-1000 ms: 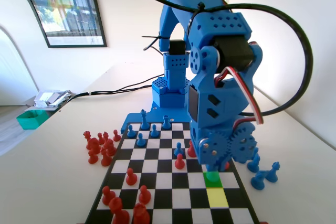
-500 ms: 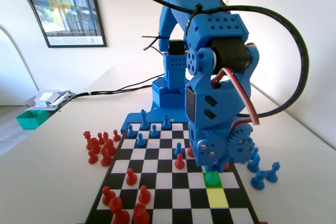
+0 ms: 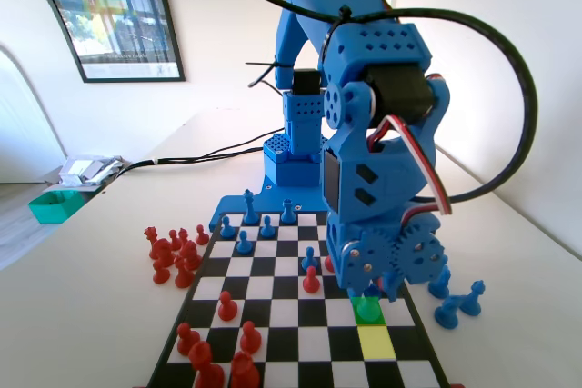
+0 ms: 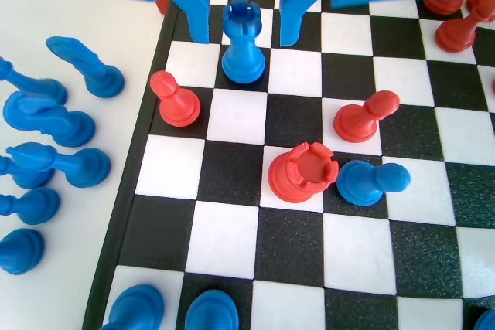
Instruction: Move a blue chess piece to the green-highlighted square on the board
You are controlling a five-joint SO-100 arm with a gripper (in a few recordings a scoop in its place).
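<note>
Blue chess piece (image 4: pixel 243 40), castle-topped, is now standing free on the green-highlighted square (image 3: pixel 379 319) at the board's (image 3: pixel 273 317) near right in the fixed view, showing more clearly than a second ago. The gripper (image 4: pixel 244 39) is hanging released, jaws parted either side without touching it, so the placement is looking done and only the retreat is remaining.

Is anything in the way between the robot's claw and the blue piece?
Nothing visible. The blue rook stands upright between the open jaws of the gripper, a gap on each side, and the fixed view shows it on the green-highlighted square. The nearest red pawn stands outside the jaws.
</note>
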